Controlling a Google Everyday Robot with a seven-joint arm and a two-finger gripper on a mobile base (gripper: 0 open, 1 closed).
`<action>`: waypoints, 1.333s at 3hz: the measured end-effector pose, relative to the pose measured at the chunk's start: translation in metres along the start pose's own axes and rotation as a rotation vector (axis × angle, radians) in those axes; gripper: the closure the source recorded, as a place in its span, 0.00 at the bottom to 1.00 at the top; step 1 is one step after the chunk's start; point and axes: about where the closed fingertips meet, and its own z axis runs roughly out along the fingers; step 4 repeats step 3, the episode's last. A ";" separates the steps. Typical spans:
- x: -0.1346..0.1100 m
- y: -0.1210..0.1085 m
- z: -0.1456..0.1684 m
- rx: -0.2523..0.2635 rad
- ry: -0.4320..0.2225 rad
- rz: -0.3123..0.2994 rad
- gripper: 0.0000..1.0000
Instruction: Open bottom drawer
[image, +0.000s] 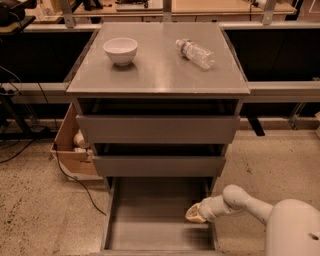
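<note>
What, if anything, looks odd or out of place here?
The water bottle lies tipped on its side on the cabinet top. The bottom drawer stands open, with the gripper inside by its right wall.
</note>
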 end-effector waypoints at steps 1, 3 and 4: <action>0.010 -0.020 -0.053 0.115 0.046 -0.005 1.00; 0.017 -0.031 -0.105 0.214 0.096 -0.018 0.74; 0.017 -0.031 -0.105 0.214 0.096 -0.018 0.74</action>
